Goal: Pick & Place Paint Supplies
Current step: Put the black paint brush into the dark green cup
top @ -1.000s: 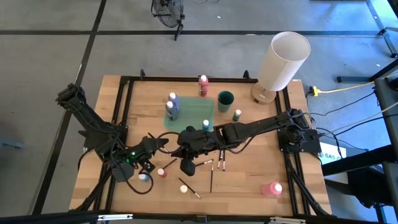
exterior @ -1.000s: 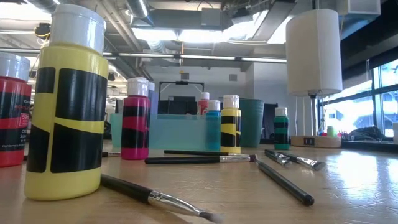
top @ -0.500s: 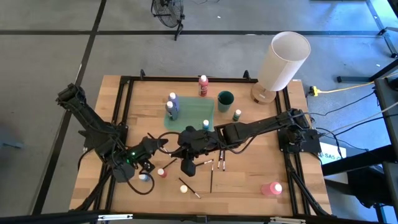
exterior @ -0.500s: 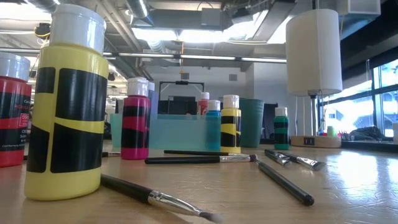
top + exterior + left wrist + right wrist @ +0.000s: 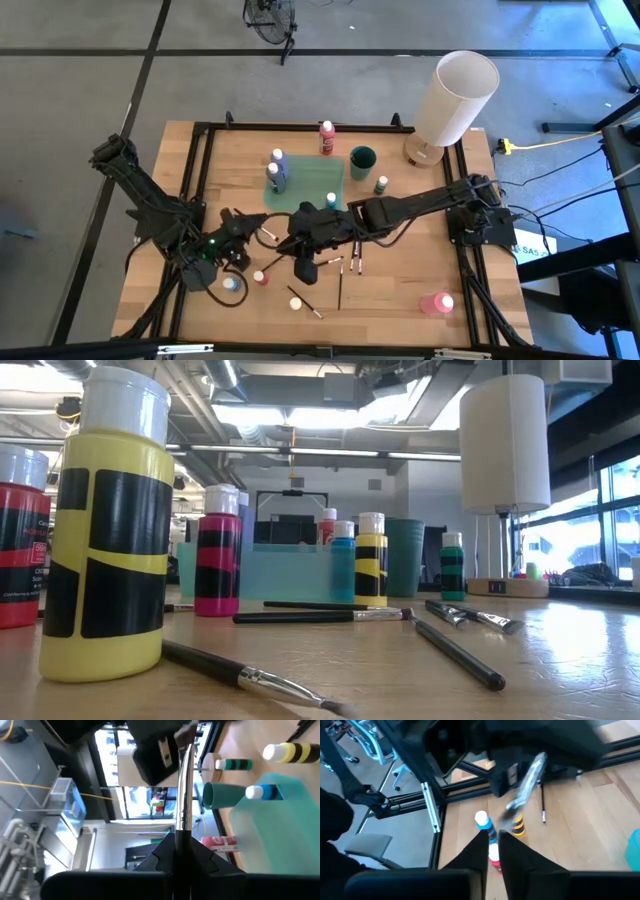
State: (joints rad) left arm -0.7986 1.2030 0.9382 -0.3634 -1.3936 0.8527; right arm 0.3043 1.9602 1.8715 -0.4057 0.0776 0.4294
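Passing a brush [image 5: 183, 795] mid-table: left gripper [image 5: 179, 840] clamped on the slim, light, stiff handle, right gripper [image 5: 493, 837] fingers slightly parted, apparently letting go near the slippery metal collar.

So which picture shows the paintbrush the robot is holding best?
The left wrist view: the paintbrush runs straight up from the shut left gripper. The right wrist view shows it blurred, the high view only tiny between both grippers, and the low view not at all.
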